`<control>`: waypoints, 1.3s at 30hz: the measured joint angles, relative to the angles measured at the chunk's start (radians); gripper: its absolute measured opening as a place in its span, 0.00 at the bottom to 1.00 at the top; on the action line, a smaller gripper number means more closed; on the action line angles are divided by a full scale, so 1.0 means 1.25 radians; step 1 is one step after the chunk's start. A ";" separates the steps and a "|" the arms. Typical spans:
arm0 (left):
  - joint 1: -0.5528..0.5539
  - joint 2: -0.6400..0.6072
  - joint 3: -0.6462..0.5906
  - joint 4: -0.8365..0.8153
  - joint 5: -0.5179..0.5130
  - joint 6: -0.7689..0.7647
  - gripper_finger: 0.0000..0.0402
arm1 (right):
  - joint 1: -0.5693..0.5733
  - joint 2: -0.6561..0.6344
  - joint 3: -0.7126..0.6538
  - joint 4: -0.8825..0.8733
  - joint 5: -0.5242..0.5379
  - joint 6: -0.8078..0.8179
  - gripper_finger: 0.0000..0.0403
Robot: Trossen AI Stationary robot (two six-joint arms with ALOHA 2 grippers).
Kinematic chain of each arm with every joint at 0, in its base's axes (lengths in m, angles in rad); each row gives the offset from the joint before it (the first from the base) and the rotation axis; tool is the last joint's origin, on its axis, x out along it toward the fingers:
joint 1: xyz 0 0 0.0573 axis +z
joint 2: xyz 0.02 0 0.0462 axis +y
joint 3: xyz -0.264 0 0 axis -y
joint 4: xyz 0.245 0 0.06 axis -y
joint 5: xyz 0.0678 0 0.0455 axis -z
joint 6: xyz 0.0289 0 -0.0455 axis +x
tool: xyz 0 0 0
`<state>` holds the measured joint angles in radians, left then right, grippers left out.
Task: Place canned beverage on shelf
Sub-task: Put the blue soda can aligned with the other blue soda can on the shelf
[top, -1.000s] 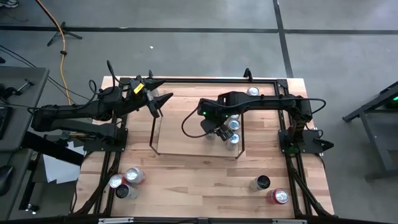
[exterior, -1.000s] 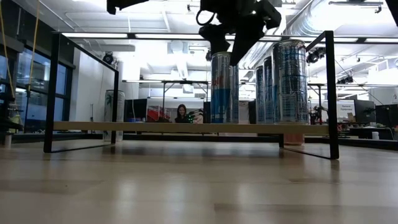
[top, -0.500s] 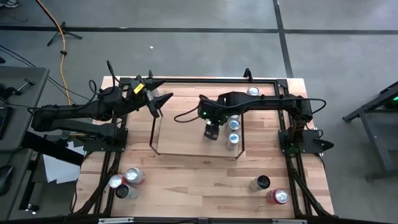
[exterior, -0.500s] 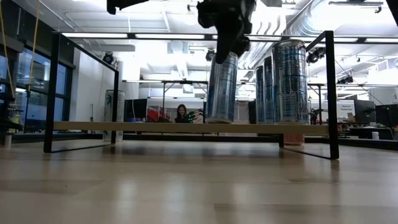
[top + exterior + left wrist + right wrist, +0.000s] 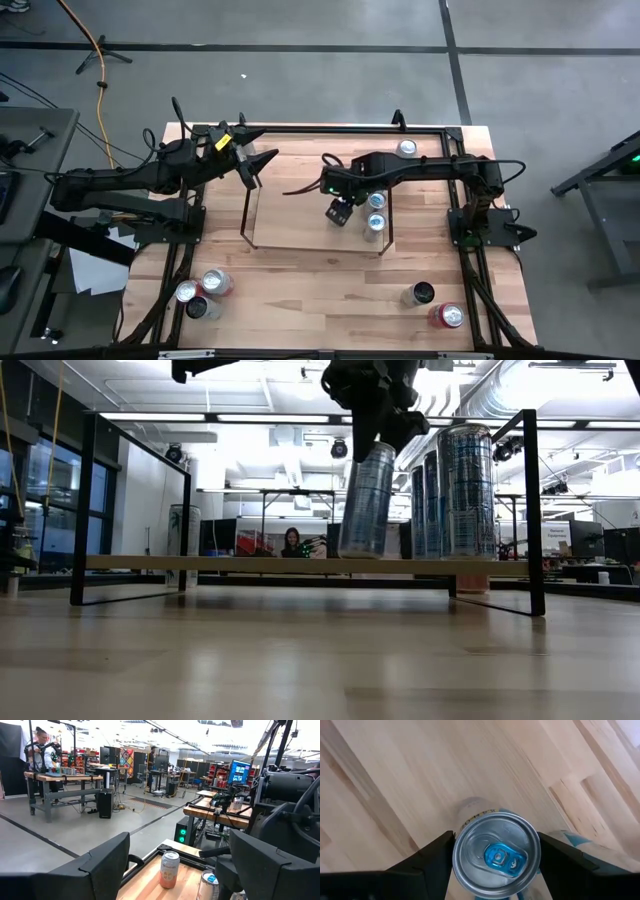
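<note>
My right gripper (image 5: 495,865) clamps a tilted blue-tabbed can (image 5: 366,500) on the shelf (image 5: 290,215); my left gripper (image 5: 255,165), fingers apart, hovers beside the shelf's end.

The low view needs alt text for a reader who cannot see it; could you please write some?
The right gripper comes down from above, closed on the top of a tilted blue-and-silver can whose base rests on the shelf. Three more upright cans stand in a row to its right on the board, between the black wire end frames, with a workshop behind.
</note>
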<state>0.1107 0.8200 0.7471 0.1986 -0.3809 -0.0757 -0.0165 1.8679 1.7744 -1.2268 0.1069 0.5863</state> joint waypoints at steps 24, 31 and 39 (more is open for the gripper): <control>0.000 0.000 0.000 0.000 0.000 0.000 0.74 | -0.002 0.004 0.034 0.005 -0.004 -0.093 0.62; 0.000 0.000 0.000 0.000 0.000 0.000 0.74 | -0.002 0.004 0.034 0.006 -0.005 -0.093 0.62; 0.000 0.000 0.000 0.000 0.000 0.000 0.74 | -0.002 0.003 0.035 0.007 -0.006 -0.111 0.62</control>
<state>0.1104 0.8200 0.7471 0.1989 -0.3809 -0.0761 -0.0189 1.8721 1.8175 -1.2186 0.0990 0.4469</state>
